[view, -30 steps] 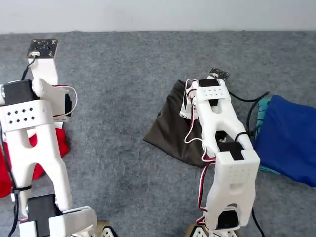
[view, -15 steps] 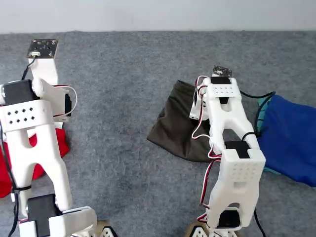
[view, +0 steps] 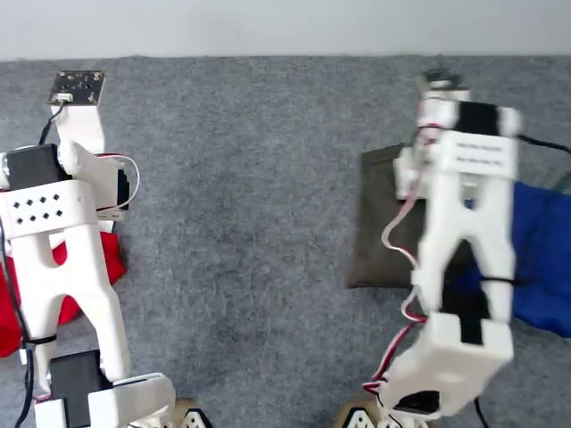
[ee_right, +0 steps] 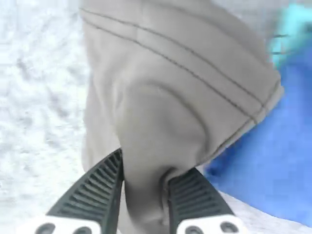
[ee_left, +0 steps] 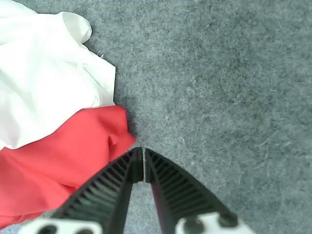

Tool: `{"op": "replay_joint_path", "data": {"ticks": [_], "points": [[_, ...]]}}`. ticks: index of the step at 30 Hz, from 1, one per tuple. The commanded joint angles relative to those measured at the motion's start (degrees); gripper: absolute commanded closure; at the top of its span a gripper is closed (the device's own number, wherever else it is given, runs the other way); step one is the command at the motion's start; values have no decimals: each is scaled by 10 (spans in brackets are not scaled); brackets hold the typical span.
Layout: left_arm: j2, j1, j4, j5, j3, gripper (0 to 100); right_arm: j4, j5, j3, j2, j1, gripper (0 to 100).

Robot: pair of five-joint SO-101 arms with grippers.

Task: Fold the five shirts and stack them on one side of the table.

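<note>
A folded dark brown shirt [view: 382,223] [ee_right: 175,102] is held up at the right of the table, partly under the right arm. My right gripper [ee_right: 145,170] is shut on a bunch of its cloth. Beside it a blue shirt [view: 535,259] [ee_right: 263,161] rests on a teal one [ee_right: 292,24]. At the left edge a red shirt [view: 62,285] [ee_left: 48,170] lies next to a white shirt [ee_left: 44,83]. My left gripper [ee_left: 144,165] hangs shut well above the carpet at the red shirt's edge, holding nothing.
Grey carpet [view: 241,178] covers the table, with a broad bare stretch between the two arms. A pale wall [view: 268,27] runs along the far edge. The left arm [view: 62,232] stands over the red shirt.
The right arm has swung to the right and away from me, carrying the brown shirt with it toward the blue one. The left arm has kept still.
</note>
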Motion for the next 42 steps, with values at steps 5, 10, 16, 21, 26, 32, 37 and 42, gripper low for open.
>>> {"op": "replay_joint_path", "data": {"ticks": [5, 10, 16, 21, 26, 32, 37, 42], "points": [[-23, 1, 6, -4, -3, 987, 14, 126, -28, -81, 145, 990], [-19, 2, 6, -4, -3, 987, -68, 185, -25, -68, 221, 990], [-19, 2, 6, -4, -3, 987, -132, 238, -25, -7, 279, 990], [-18, 2, 5, -4, -3, 987, -177, 287, -26, 16, 309, 970], [-18, 2, 0, -4, -3, 987, -159, 288, -37, 8, 310, 705], [-23, 2, -14, -4, -5, 987, -124, 289, -47, -49, 294, 675], [-24, -4, -6, -4, -6, 987, -57, 289, -47, -82, 269, 805], [-25, -45, 8, -4, -7, 987, 26, 288, -43, -96, 242, 991]]}}
